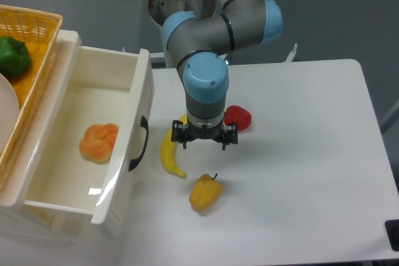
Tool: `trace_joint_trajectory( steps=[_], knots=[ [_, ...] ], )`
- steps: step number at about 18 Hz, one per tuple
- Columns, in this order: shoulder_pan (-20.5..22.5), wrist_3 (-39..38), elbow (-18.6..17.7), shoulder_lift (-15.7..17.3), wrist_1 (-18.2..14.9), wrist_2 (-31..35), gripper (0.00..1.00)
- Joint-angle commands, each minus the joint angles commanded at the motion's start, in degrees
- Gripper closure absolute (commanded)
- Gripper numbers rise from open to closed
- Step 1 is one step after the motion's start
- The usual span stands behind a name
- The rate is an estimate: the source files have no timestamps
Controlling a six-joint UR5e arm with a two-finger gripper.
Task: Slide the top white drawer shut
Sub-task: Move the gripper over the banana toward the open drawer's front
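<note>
The large glossy white plastic top drawer stands pulled out at nine o'clock, an orange fruit inside. The two-finger gripper hangs centrally, just right of the curved yellow banana; a yellow pepper lies toward six o'clock, a red pepper toward three.
</note>
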Motion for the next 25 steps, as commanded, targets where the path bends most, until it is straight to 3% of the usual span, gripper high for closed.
trace_joint_trajectory(
  steps=[7,25],
  knots=[
    [-1.5,-2.6,0.0,-2.3,0.0,-1.0,0.00],
    [-2.5,-2.5,0.0,-2.5,-0.1,-5.1,0.00]
  ],
)
